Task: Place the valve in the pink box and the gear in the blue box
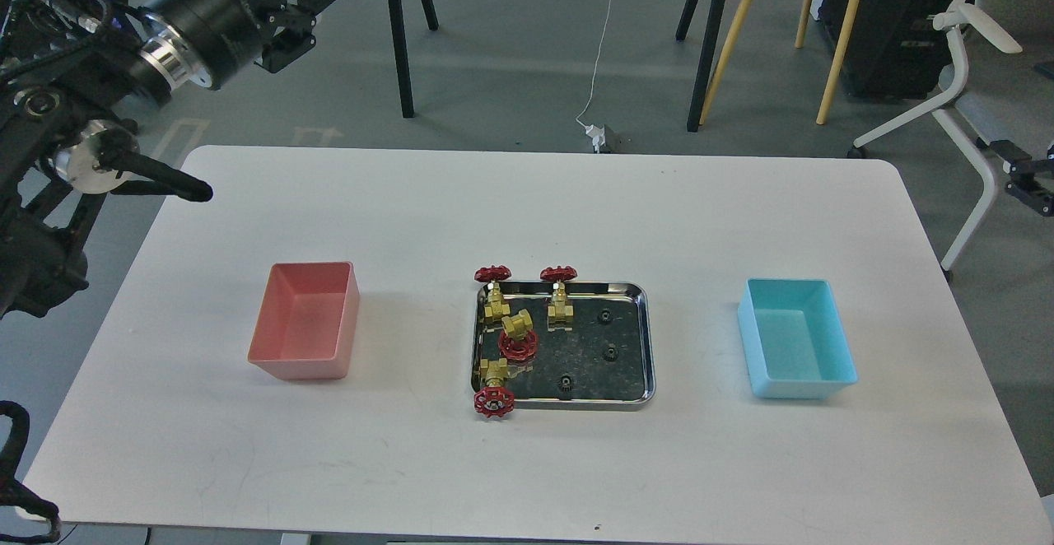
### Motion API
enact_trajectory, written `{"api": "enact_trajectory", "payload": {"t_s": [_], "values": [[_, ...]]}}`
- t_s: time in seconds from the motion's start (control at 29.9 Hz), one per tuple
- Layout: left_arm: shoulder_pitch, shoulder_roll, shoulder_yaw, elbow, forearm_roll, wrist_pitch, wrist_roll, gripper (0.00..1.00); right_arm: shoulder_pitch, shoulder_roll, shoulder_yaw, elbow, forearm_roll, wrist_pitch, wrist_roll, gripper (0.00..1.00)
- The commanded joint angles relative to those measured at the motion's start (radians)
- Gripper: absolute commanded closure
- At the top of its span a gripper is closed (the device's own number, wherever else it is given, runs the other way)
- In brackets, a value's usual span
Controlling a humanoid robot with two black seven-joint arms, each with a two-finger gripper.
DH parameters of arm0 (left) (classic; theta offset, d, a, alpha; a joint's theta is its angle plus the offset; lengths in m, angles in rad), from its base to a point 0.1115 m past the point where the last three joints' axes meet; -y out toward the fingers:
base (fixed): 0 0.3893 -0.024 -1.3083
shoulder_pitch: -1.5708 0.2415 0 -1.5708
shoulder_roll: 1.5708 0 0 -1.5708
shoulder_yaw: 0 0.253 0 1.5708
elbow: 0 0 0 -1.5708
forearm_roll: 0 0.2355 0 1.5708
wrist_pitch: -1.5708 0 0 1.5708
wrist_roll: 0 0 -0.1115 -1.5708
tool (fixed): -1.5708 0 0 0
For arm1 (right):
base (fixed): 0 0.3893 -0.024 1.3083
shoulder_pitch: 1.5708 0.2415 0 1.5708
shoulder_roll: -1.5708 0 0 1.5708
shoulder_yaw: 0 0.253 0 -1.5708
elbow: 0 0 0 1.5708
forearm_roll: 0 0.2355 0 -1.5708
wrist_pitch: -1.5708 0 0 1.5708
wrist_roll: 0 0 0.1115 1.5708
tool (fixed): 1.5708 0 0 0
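Observation:
Several brass valves with red handwheels lie in the left half of the steel tray (pixel 649 347): one valve (pixel 495 296) at the back left, one (pixel 561 302) beside it, one (pixel 517 333) in the middle and one (pixel 494 387) at the front left corner. Three tiny black gears sit in the tray's right half, the nearest gear (pixel 566 382) by the front rim. The pink box (pixel 300 369) stands empty left of the tray. On the right, the blue box (pixel 803 388) is empty too. My left gripper (pixel 306 25) hangs open high at the upper left, far from the tray, holding nothing. The right gripper is at the right edge of view.
The white table (pixel 527 199) reaches from the pink box's left to the blue box's right. Beyond its far edge stand black stand legs (pixel 401 43), yellow poles (pixel 729 43) and a white chair (pixel 972 109). A black cable stub (pixel 169 183) from my left arm juts over the table's back left corner.

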Motion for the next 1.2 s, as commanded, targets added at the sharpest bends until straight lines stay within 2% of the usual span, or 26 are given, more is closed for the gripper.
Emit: {"api": "enact_trajectory", "payload": {"t_s": [0.0,0.03,0.13,0.23,0.3,0.4,0.53,0.63,0.8,0.97,1.17], "values": [[0.006,0.007,-0.016,-0.003,-0.005,-0.048,-0.040,0.00,0.002,-0.001,0.000,0.000,-0.003,0.000,-0.001,0.02],[0.009,0.004,-0.022,-0.001,-0.005,-0.048,-0.067,0.00,0.002,-0.001,0.000,0.000,-0.003,0.000,-0.001,0.02],[0.012,-0.002,-0.032,0.003,-0.026,-0.047,-0.094,0.00,0.005,0.001,0.000,0.001,-0.001,0.000,0.005,0.02],[0.003,0.009,-0.039,0.050,-0.128,-0.065,-0.078,0.00,-0.012,-0.012,0.001,0.009,0.000,0.000,0.012,0.02],[0.000,0.010,-0.036,0.095,-0.193,-0.123,-0.078,0.00,-0.042,-0.024,0.004,0.012,0.000,0.000,0.026,0.02],[-0.005,0.000,-0.033,0.121,-0.198,-0.123,-0.092,0.00,-0.122,-0.068,0.001,0.021,0.000,0.000,0.063,0.01],[-0.002,-0.005,-0.022,0.111,-0.193,-0.123,-0.118,0.00,-0.229,-0.098,0.003,0.026,0.000,0.000,0.075,0.01],[0.004,-0.005,-0.021,0.101,-0.190,-0.123,-0.118,0.00,-0.309,-0.111,0.003,0.026,-0.001,0.000,0.120,0.01],[0.004,0.007,0.062,0.048,-0.108,-0.123,-0.114,0.05,-0.380,-0.122,0.003,0.025,-0.001,0.000,0.164,0.01],[-0.006,0.038,0.128,0.005,0.119,-0.123,-0.114,0.05,-0.369,-0.134,0.010,0.020,-0.003,0.000,0.174,0.01],[0.015,0.095,0.142,-0.194,0.481,-0.123,-0.137,0.05,-0.306,-0.133,0.012,0.017,-0.003,0.000,0.172,0.01]]}}
